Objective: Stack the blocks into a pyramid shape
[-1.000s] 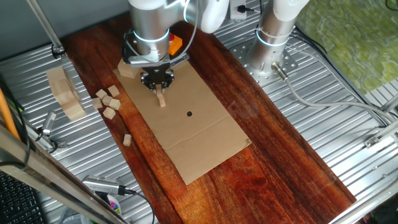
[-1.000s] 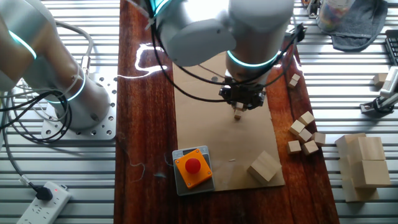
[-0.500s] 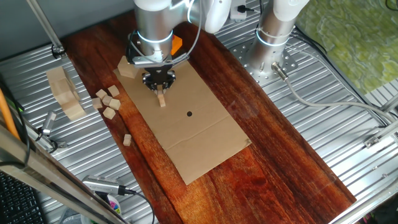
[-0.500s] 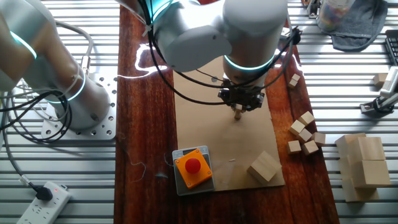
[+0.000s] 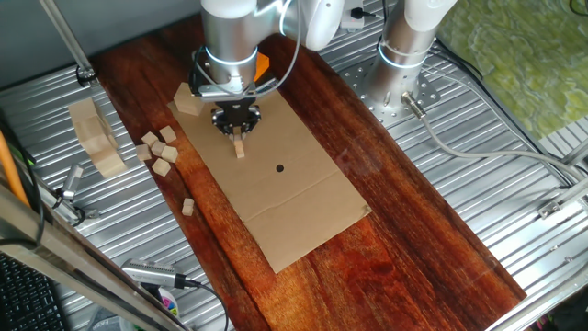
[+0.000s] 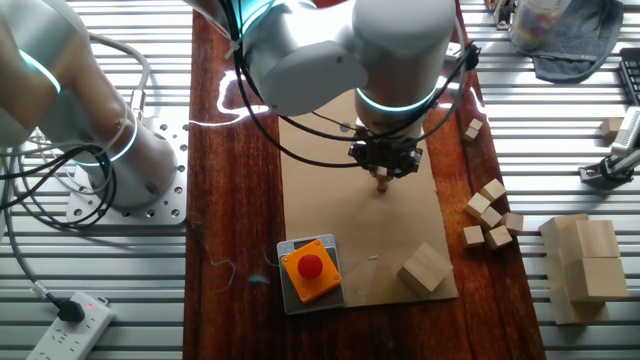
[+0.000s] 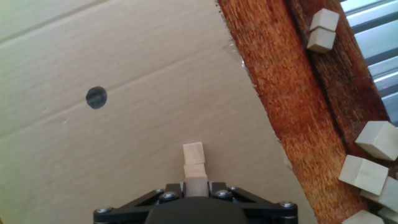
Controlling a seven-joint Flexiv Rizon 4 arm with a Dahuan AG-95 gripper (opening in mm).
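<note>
Wooden blocks sit stacked at six o'clock under your gripper; its jaws seem pinching the top one. Release, then fetch another.

You get two high cameras looking down at the cardboard sheet from opposite sides. Your hand camera sits close above that same sheet, looking straight down.

A short stack of blocks stands on the cardboard sheet directly under the gripper. Loose blocks lie off the sheet's edge on the wooden board — 1 more block apart from them.
</note>
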